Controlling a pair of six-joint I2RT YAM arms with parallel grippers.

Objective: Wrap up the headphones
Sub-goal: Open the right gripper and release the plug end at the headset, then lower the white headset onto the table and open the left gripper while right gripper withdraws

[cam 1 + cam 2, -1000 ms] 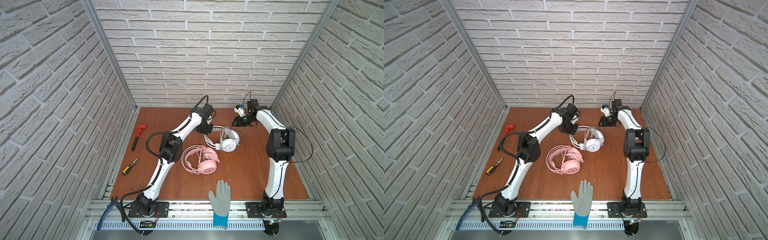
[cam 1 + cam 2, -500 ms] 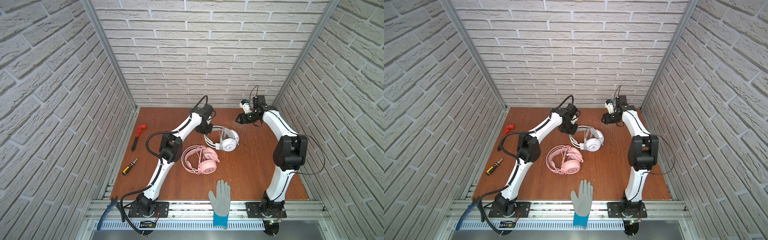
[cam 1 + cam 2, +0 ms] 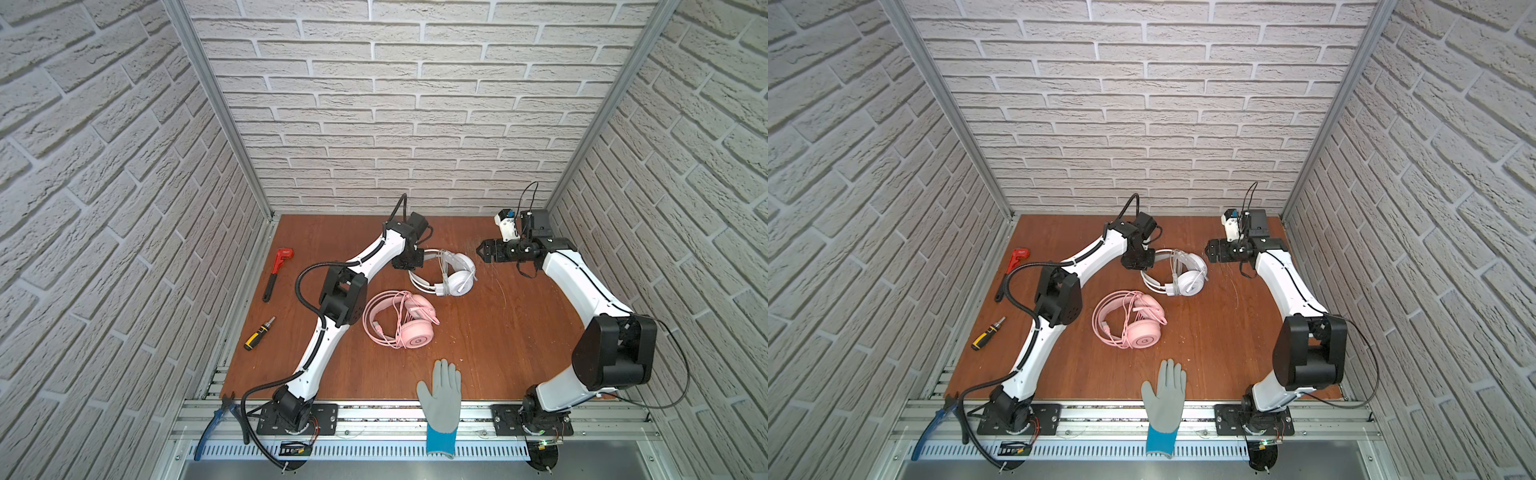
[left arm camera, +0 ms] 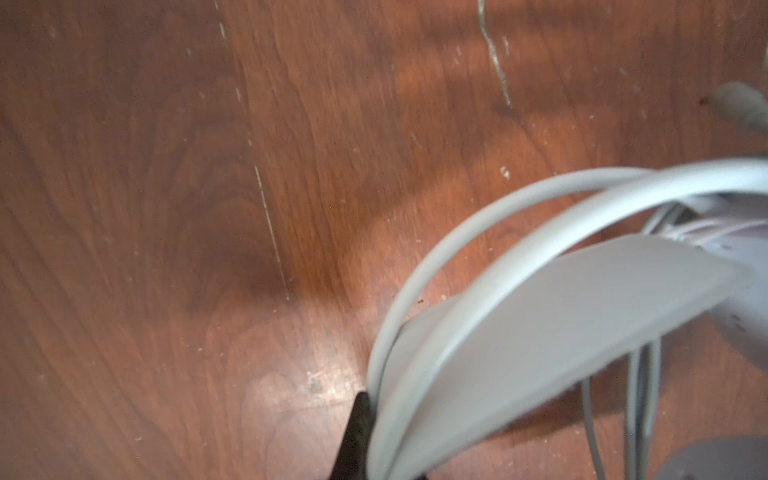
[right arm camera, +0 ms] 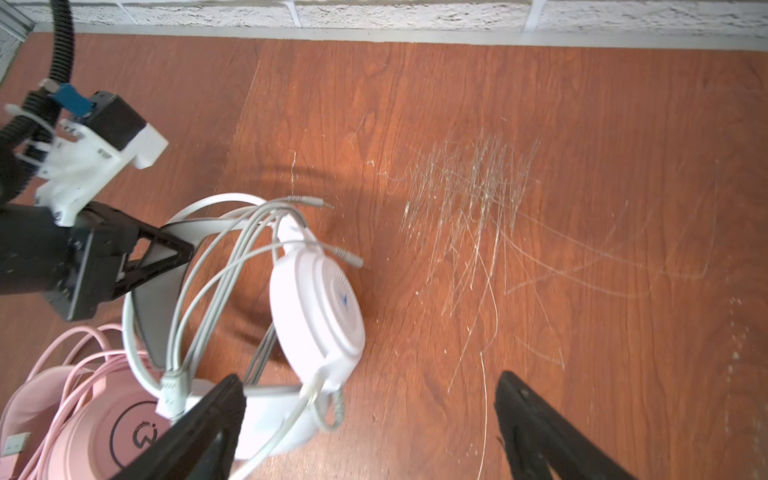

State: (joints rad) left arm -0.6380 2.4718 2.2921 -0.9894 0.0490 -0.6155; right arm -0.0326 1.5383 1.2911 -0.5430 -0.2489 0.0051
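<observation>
The white headphones (image 3: 454,279) (image 3: 1188,279) lie at the back middle of the table, their grey cable (image 5: 216,270) looped over the headband. My left gripper (image 3: 409,262) is shut on that headband; in the left wrist view one dark finger (image 4: 358,432) presses against the headband (image 4: 540,324). The right wrist view shows the same grip (image 5: 162,257) beside the white earcup (image 5: 316,307). My right gripper (image 3: 482,251) (image 5: 369,380) hovers open just right of the white headphones, holding nothing. The pink headphones (image 3: 409,328) (image 3: 1138,328) lie nearer the front, cable wound around them.
A red wrench (image 3: 277,266) and a yellow-black screwdriver (image 3: 258,332) lie along the left edge. A grey glove (image 3: 442,399) hangs over the front rail, with blue pliers (image 3: 216,419) at the front left. The brick back wall stands close behind both grippers.
My right gripper has opened wide and levelled out, and its elbow has swung out to the right. The left gripper has tilted slightly and the white headphones have shifted a little toward the back; the pink headphones have stayed put.
</observation>
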